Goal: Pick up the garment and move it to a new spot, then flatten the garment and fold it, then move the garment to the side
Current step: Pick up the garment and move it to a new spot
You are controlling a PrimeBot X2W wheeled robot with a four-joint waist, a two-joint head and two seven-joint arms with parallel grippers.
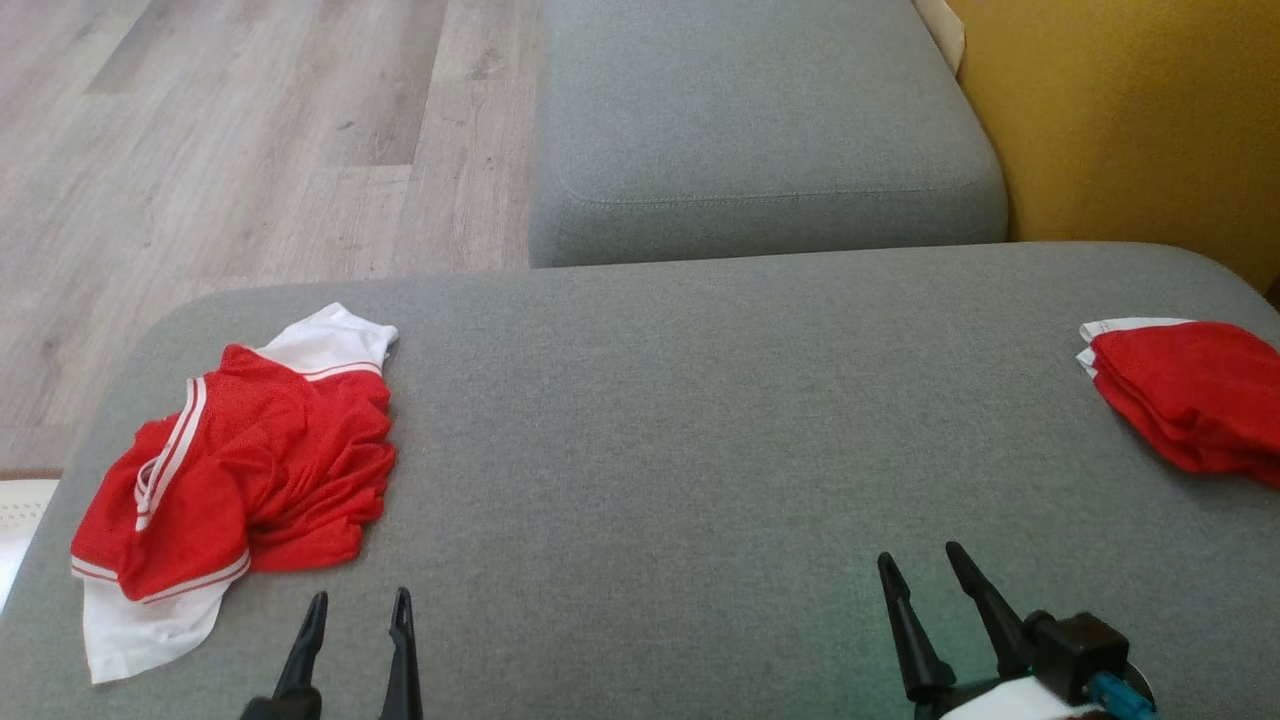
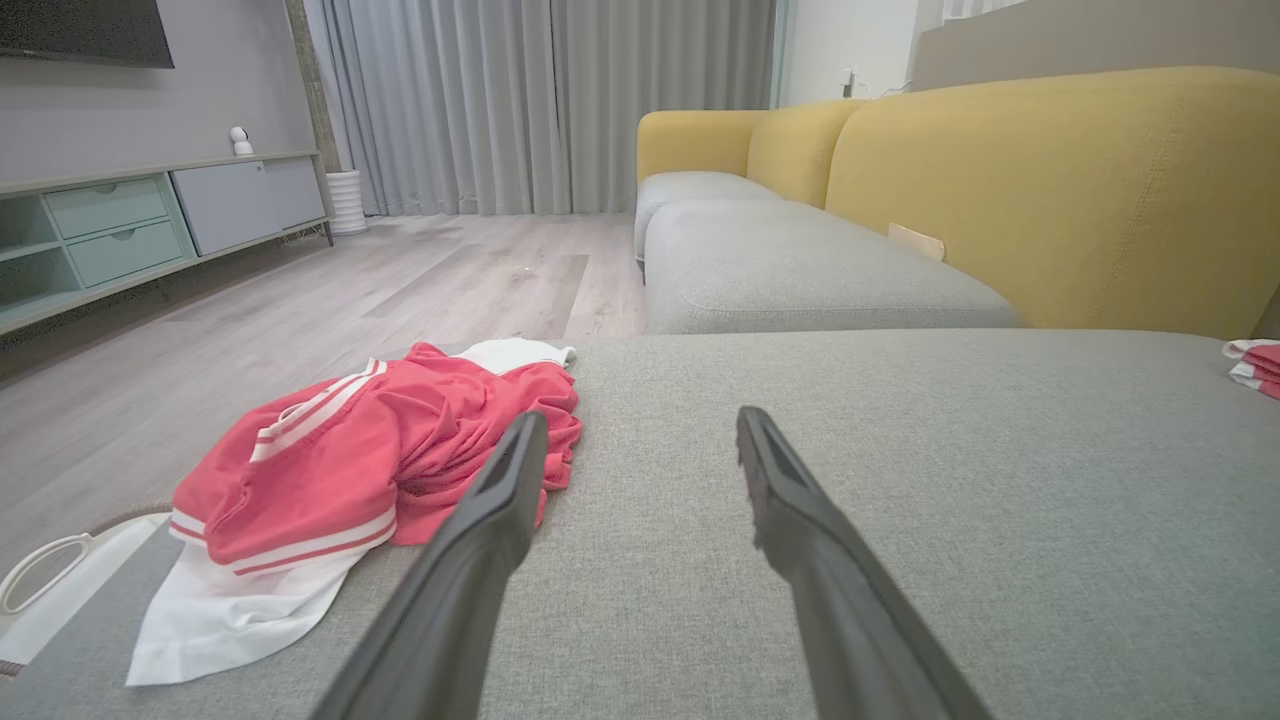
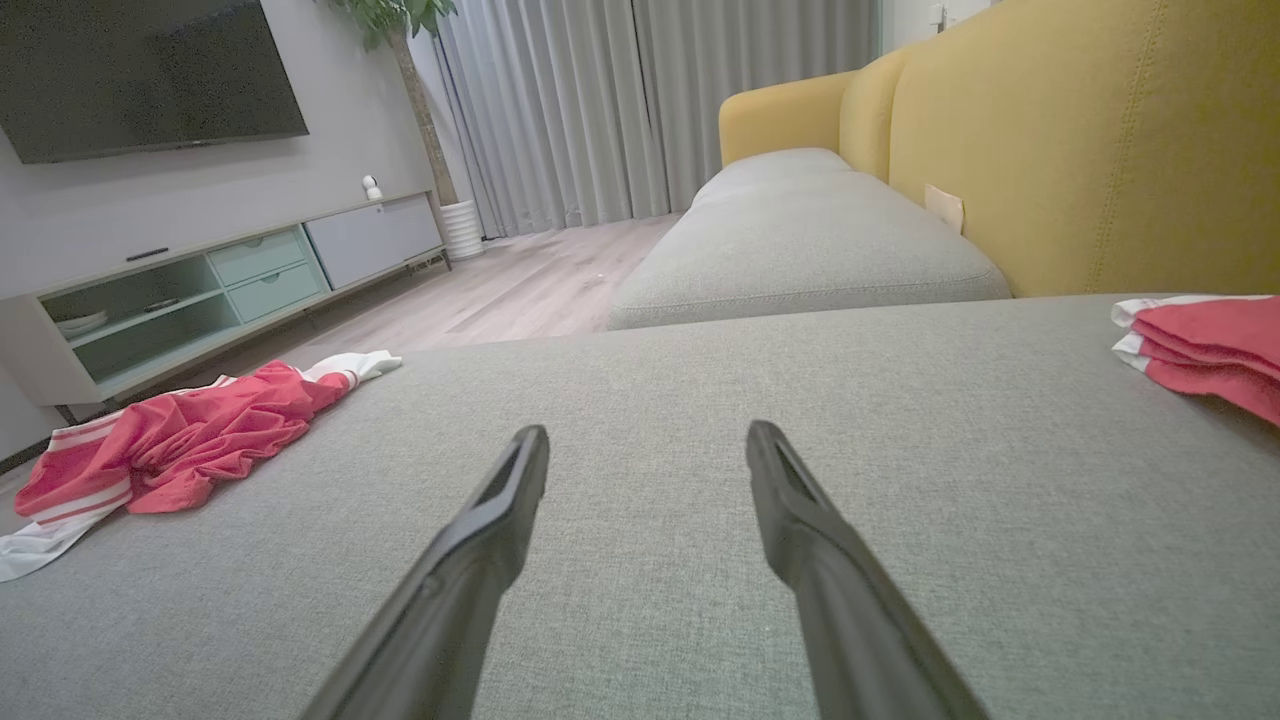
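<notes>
A crumpled red and white garment (image 1: 240, 480) lies in a heap at the left end of the grey sofa seat (image 1: 650, 420); the same garment (image 2: 370, 460) fills the left wrist view's left half, and the garment (image 3: 170, 440) sits far left in the right wrist view. My left gripper (image 1: 360, 605) hovers open just right of the heap's near edge, nothing between its fingers. Over the seat's near right stands my right gripper (image 1: 920, 560), open and empty. The left gripper (image 2: 640, 430) and right gripper (image 3: 648, 440) both point across bare cushion.
A folded red and white pile (image 1: 1190, 395) rests at the seat's right edge. A second grey cushion (image 1: 760, 130) extends ahead beside the yellow backrest (image 1: 1130, 120). Wood floor (image 1: 220, 150) lies to the left, with a white object (image 2: 60, 570) below the seat's left edge.
</notes>
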